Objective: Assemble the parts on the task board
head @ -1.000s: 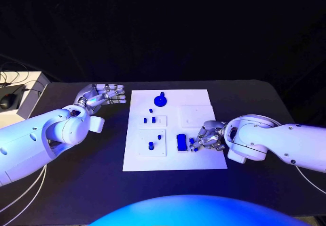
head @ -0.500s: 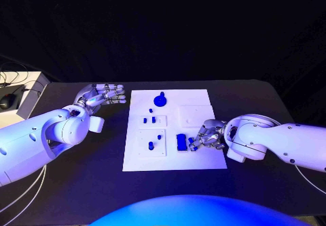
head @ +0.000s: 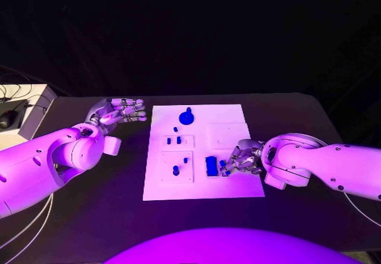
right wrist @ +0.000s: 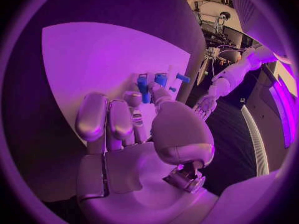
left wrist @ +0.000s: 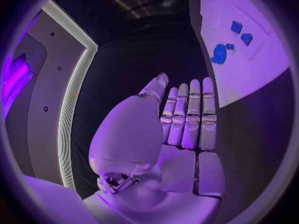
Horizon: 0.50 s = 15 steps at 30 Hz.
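Note:
The white task board (head: 238, 190) lies in the middle of the table. On it are a round blue part (head: 186, 116) at the far end, small blue pegs (head: 174, 141) in the middle, and a blue block (head: 211, 166) near the front. My right hand (head: 240, 159) hovers over the board at the block's right side. It pinches a small blue piece between thumb and fingers (right wrist: 118, 119). My left hand (head: 119, 113) hovers off the board's far left corner. That left hand (left wrist: 187, 119) is flat with straight fingers and holds nothing.
Raised white square plates (head: 228, 135) sit on the board. A white box with cables (head: 23, 110) stands at the table's far left edge. Bare black table (head: 103, 214) surrounds the board.
My right hand has edged slightly left at the blue block. The left hand has not moved.

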Each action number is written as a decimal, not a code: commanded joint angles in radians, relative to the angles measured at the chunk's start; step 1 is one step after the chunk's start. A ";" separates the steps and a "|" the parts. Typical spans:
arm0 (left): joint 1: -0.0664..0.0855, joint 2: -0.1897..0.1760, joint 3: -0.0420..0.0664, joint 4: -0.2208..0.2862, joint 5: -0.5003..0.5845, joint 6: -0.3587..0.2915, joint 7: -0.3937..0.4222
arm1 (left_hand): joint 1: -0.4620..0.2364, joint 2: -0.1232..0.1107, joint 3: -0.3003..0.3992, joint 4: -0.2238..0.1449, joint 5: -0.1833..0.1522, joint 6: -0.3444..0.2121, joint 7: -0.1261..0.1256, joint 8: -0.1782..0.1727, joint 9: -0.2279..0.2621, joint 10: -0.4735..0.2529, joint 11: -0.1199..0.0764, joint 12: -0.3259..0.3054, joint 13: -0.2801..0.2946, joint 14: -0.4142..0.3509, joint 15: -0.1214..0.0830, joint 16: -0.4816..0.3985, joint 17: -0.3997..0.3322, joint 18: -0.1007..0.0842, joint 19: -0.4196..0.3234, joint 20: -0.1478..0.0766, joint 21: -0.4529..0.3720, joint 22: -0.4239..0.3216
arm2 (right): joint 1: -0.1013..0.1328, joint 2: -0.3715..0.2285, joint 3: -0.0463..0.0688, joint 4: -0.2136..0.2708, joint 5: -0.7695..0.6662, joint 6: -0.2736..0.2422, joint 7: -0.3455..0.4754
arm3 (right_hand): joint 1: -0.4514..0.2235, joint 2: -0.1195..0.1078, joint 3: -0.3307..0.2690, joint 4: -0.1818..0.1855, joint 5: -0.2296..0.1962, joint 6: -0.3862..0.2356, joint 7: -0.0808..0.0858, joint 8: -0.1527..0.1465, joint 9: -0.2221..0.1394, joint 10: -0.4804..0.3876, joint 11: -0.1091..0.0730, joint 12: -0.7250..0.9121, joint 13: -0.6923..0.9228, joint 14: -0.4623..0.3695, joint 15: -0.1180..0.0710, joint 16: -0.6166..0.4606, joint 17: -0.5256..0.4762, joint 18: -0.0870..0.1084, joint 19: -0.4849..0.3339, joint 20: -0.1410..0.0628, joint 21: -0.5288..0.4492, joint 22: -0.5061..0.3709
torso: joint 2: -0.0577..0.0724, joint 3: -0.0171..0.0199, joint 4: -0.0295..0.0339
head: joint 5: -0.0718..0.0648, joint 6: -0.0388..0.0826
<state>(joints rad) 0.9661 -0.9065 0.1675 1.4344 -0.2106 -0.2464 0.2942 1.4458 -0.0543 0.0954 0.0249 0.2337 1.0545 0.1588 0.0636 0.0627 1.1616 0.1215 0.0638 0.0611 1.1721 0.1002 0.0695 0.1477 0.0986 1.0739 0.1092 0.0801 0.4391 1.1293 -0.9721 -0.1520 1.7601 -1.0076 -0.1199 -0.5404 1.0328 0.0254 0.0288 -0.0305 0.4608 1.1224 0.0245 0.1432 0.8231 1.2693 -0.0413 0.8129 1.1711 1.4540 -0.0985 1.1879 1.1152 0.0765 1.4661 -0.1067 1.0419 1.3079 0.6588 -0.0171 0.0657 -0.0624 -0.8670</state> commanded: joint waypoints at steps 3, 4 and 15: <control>0.000 0.001 0.001 0.002 0.003 0.017 0.005 | -0.002 -0.004 0.000 0.009 0.001 -0.004 0.001 0.000 0.000 -0.003 0.001 0.000 -0.001 0.001 0.000 0.004 0.001 -0.004 0.007 0.002 0.001 -0.001 | -0.001 -0.002 0.000 0.004 -0.002 0.023 0.002 | 0.000 0.013 -0.003 -0.002 0.013 0.010 0.000 -0.004 -0.004 0.006 -0.003 0.006 0.002 0.004 -0.001 -0.003 -0.002 -0.016 0.046 -0.005 0.000 0.145 | 0.000 -0.0005 0.0005 | 0.000 -0.001; 0.000 0.001 0.001 0.002 0.003 0.017 0.005 | -0.002 -0.004 0.000 0.009 0.001 -0.004 0.001 0.000 0.000 -0.003 0.001 0.000 -0.001 0.001 0.000 0.004 0.001 -0.004 0.007 0.002 0.001 -0.001 | -0.001 -0.003 0.000 0.005 -0.001 0.025 0.002 | 0.000 0.015 -0.002 -0.004 0.017 0.011 0.000 -0.005 -0.005 0.007 -0.004 0.006 0.002 0.004 -0.002 -0.003 -0.002 -0.016 0.046 -0.006 0.001 0.146 | 0.000 -0.0004 0.0007 | 0.000 -0.002; 0.000 0.000 0.001 0.001 0.003 0.017 0.004 | -0.002 -0.004 0.000 0.011 0.001 -0.004 0.001 0.000 0.000 -0.003 0.001 0.000 -0.001 0.001 0.000 0.004 0.001 -0.004 0.007 0.002 0.000 -0.003 | -0.001 -0.012 0.000 0.015 0.002 0.030 0.002 | -0.011 0.020 0.007 -0.013 0.037 0.016 -0.001 -0.010 -0.013 0.010 -0.005 0.003 0.003 0.004 -0.003 -0.003 -0.004 -0.017 0.046 -0.007 0.000 0.145 | 0.000 0.0000 0.0000 | 0.001 -0.003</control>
<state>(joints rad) 0.9661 -0.9070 0.1675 1.4339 -0.2105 -0.2462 0.2933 1.4458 -0.0543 0.0939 0.0321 0.2337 1.0545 0.1588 0.0636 0.0626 1.1616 0.1215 0.0639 0.0611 1.1721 0.1002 0.0695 0.1477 0.0986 1.0739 0.1093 0.0801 0.4371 1.1291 -0.9828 -0.1522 1.7726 -1.0060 -0.1063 -0.5409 1.0265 0.0422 0.0360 -0.0376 0.4958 1.1312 0.0229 0.1390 0.8113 1.2746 -0.0456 0.8129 1.1738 1.4540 -0.0985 1.1879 1.1110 0.0765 1.4660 -0.1067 1.0419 1.3077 0.6588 -0.0174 0.0662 -0.0619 -0.8702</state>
